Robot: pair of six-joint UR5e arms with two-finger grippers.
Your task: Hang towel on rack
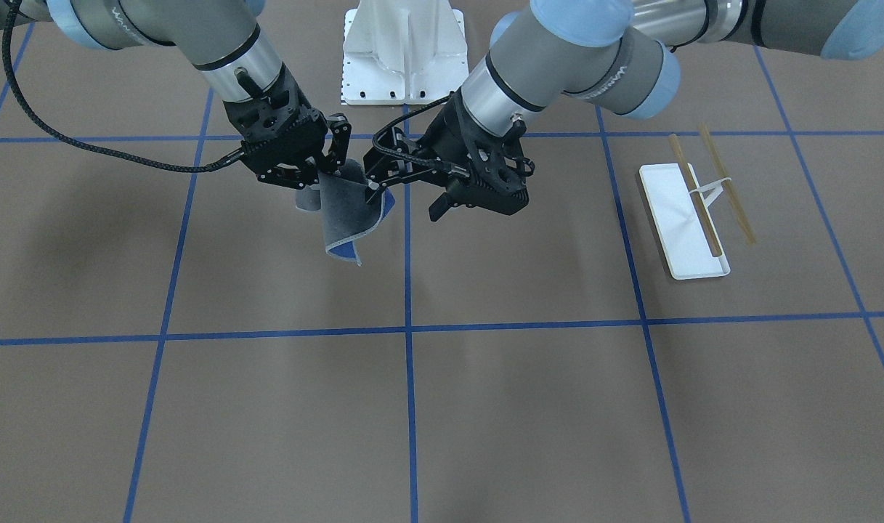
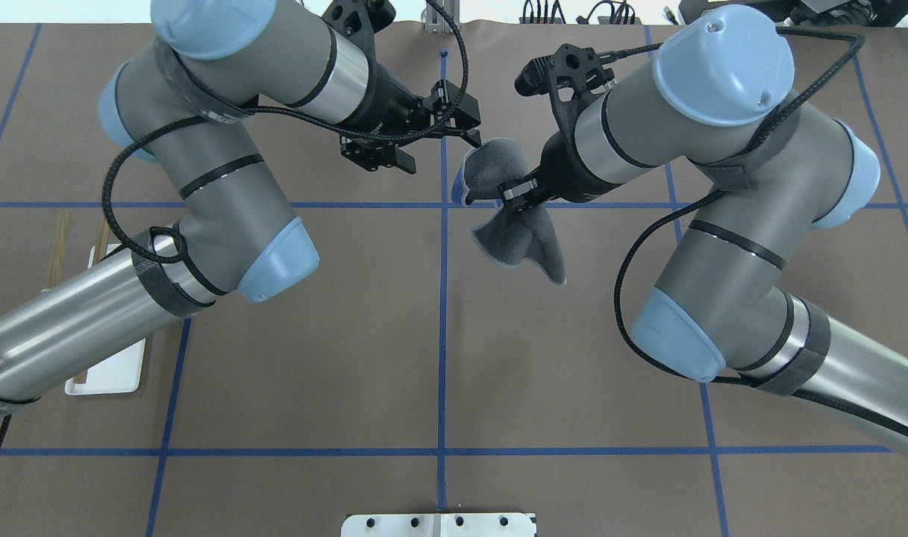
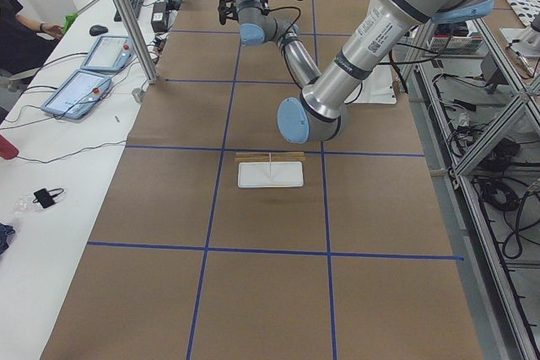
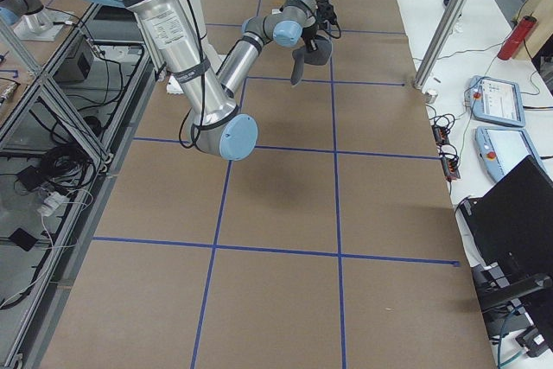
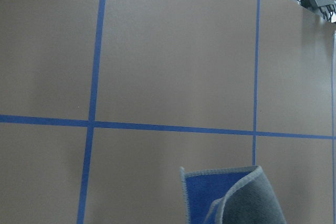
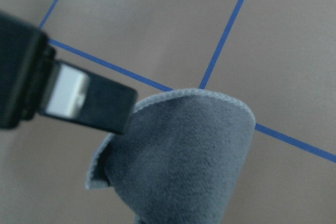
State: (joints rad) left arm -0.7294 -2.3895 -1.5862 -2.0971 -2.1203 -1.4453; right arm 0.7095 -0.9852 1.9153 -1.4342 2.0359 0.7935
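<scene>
The dark grey towel (image 1: pixel 343 211) with blue reverse hangs bunched above the table centre, also in the overhead view (image 2: pixel 532 239) and both wrist views (image 5: pixel 247 203) (image 6: pixel 184 156). My right gripper (image 1: pixel 331 168) (image 2: pixel 515 195) is shut on its upper fold; one finger (image 6: pixel 84 98) of my left gripper shows in the right wrist view. My left gripper (image 1: pixel 375 174) (image 2: pixel 470 123) looks open, its tips at the towel's edge facing the right gripper. The rack (image 1: pixel 674 218), a white tray with two tan rods (image 1: pixel 725 192), stands far off on my left side (image 3: pixel 270 174), partly hidden under my left arm (image 2: pixel 110 373).
The large white bolted pedestal (image 1: pixel 404 51) (image 2: pixel 439 524) stands at the robot's base between the arms. Brown table paper with blue tape grid lines (image 1: pixel 408 330) lies under everything. Operator tablets (image 3: pixel 84 90) lie on the side bench.
</scene>
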